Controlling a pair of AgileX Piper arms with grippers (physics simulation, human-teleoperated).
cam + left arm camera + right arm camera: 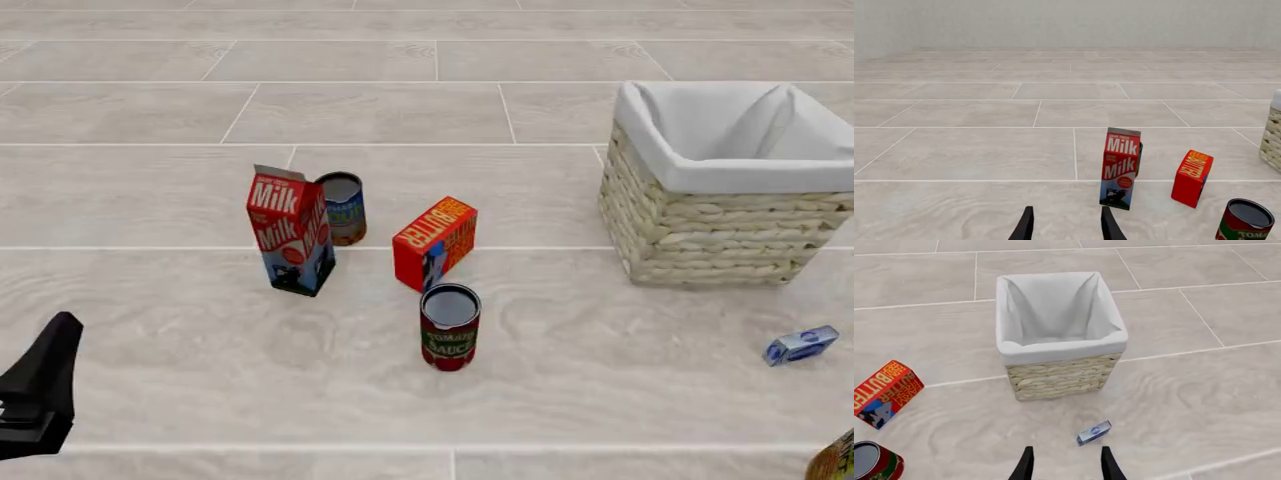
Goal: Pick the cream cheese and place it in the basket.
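The cream cheese [801, 345] is a small blue and white box lying on the floor in front of the basket [707, 235], near the right edge of the front view. In the right wrist view it [1093, 433] lies just beyond my right gripper [1066, 467], close to one fingertip, with the white-lined basket [1061, 375] behind it. The right gripper is open and empty, and it is out of the front view. My left gripper [1066, 229] is open and empty at the near left [56, 345], far from the cream cheese.
A milk carton [290, 232] stands left of centre with a can [343, 207] behind it. An orange-red butter box [435, 240] and a tomato sauce can [450, 327] stand in the middle. An unclear yellowish object [835, 462] shows at the bottom right corner.
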